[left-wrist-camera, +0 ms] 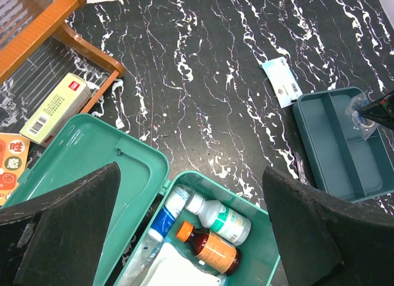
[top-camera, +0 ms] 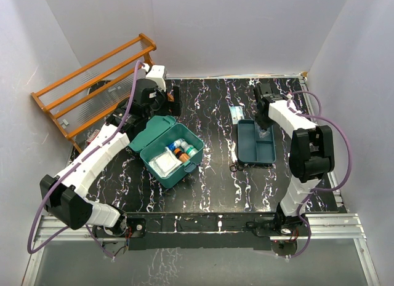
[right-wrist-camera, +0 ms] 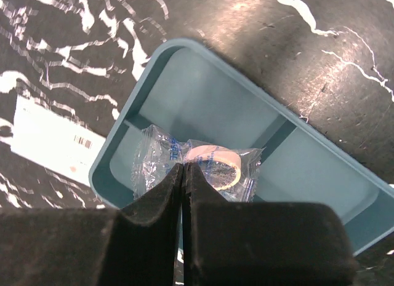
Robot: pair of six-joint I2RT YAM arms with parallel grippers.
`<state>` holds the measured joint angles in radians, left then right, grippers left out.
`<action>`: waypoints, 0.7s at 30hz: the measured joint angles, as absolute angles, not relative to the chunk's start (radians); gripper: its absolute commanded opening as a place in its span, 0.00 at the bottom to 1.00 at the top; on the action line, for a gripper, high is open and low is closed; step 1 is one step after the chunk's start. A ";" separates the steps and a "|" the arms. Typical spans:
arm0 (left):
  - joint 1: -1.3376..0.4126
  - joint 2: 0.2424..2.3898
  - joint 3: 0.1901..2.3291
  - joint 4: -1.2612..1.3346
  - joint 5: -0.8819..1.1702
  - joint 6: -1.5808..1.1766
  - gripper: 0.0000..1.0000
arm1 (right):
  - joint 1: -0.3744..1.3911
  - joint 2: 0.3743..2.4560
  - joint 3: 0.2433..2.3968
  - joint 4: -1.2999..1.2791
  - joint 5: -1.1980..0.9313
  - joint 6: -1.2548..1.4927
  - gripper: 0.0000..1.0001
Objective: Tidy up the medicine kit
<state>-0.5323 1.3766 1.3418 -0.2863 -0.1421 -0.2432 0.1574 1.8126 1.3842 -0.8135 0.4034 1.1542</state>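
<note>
From above, we see the left arm stretched far-left, its left end effector (top-camera: 170, 96) just beyond the open medicine kit (top-camera: 185, 173), which sits centre-left on the counter (top-camera: 215, 182). The left wrist view shows its fingers (left-wrist-camera: 68, 218) spread wide and empty. In the right wrist view, the right end effector (right-wrist-camera: 184, 167) is pinched shut on a clear packet (right-wrist-camera: 206, 165) over the tray (right-wrist-camera: 203, 89).

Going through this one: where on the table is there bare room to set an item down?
Bare tabletop runs between the medicine kit and the divided tray, and along the near edge in front of both. The far-left corner is crowded with the wooden rack and cartons. The right gripper pinches a clear packet over the tray.
</note>
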 measured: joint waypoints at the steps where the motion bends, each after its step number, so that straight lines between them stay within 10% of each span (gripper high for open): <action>1: -0.533 1.374 1.342 -0.286 -0.142 -0.243 0.99 | 0.154 1.817 1.384 -0.820 0.405 1.176 0.00; 16: -0.533 1.372 1.342 -0.286 -0.142 -0.235 0.99 | 0.101 1.869 1.319 -0.812 0.363 1.455 0.03; 21: -0.533 1.372 1.344 -0.286 -0.142 -0.234 0.99 | 0.089 1.878 1.317 -0.809 0.334 1.466 0.19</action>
<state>-0.5331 1.3716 1.3437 -0.2859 -0.1421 -0.2340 0.0895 1.8778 1.3174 -0.8089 0.3344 1.4662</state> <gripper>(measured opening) 0.986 0.103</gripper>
